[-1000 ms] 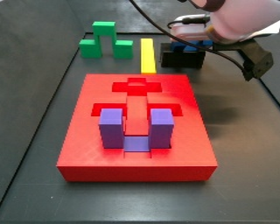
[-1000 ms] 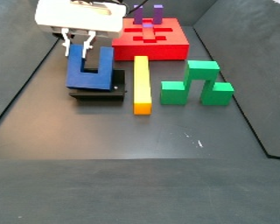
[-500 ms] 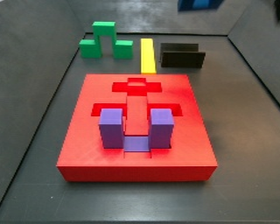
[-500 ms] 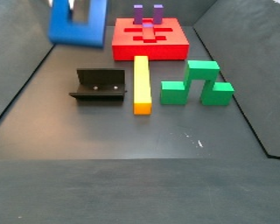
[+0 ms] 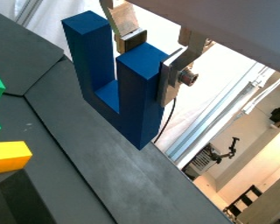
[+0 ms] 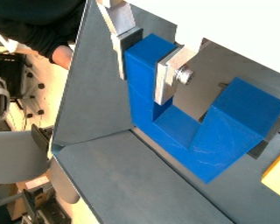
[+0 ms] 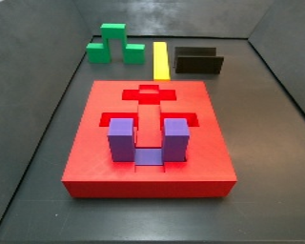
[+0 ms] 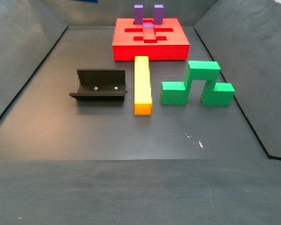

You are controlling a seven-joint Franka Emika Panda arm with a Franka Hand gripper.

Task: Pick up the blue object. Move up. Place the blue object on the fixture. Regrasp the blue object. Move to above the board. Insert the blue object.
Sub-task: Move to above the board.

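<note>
Gripper (image 5: 152,54) only shows up in both wrist views, it's out of frame in both side views. Its silver fingers (image 6: 171,77) are clamped on one prong of the blue object (image 5: 119,83), so it's closed on that prong and the U-block hangs off it above the dark floor (image 5: 95,188), well off the ground. In a wrist view the blue object (image 6: 201,122) shows its base and second prong sticking out past the fingers.

Down on the floor, going near to far in a side view: the red board (image 7: 150,143) sits closest, with a purple U-block (image 7: 149,141) seated in its U recess and a cross recess past that left open. Beyond the board there's the yellow bar (image 7: 160,59), the black fixture (image 7: 200,62) just beside it with nothing on it, and the green stepped block (image 7: 110,43) on the bar's other side. In a side view the fixture (image 8: 98,87) is right next to the yellow bar (image 8: 140,83).
</note>
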